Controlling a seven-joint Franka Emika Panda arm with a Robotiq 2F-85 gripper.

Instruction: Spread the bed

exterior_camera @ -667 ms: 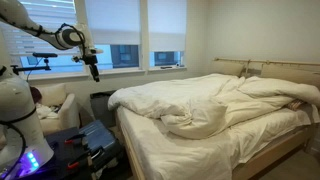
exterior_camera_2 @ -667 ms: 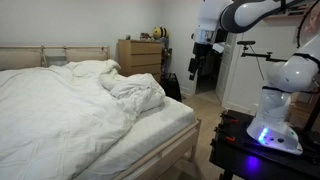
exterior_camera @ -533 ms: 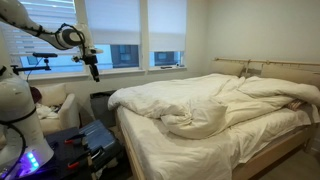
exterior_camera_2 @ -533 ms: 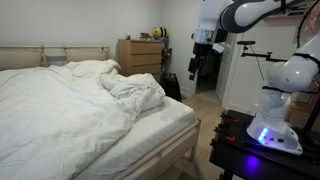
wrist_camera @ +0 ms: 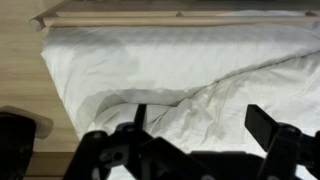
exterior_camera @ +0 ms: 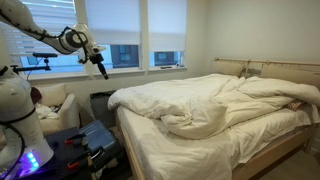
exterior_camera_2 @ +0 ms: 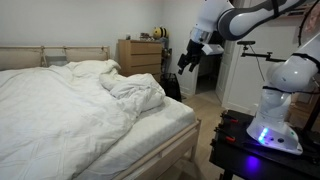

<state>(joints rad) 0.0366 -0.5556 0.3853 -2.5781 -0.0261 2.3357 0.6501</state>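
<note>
The bed (exterior_camera: 268,160) has a pale wooden frame and white sheets, and it fills much of both exterior views. Its bulky white duvet (exterior_camera: 205,100) lies crumpled and bunched toward the headboard (exterior_camera: 270,67), with a rumpled fold (exterior_camera_2: 135,93) near the foot that leaves bare sheet (exterior_camera_2: 165,120) there. My gripper (exterior_camera: 103,72) hangs in the air well off the foot of the bed, tilted toward it, open and empty. In the wrist view the gripper (wrist_camera: 200,118) shows dark fingers (wrist_camera: 268,128) spread wide, with the mattress edge (wrist_camera: 70,95) and the duvet fold (wrist_camera: 215,95) far below.
A white armchair (exterior_camera: 58,108) stands under the windows (exterior_camera: 120,35). A wooden dresser (exterior_camera_2: 140,55) is by the far wall. The robot's white base (exterior_camera_2: 275,120) sits on a dark stand (exterior_camera_2: 250,150) beside the foot of the bed. Wooden floor (wrist_camera: 18,80) borders the mattress.
The arm has swung the gripper a little toward the bed and tilted it from hanging straight down to pointing at an angle. The bedding has not moved.
</note>
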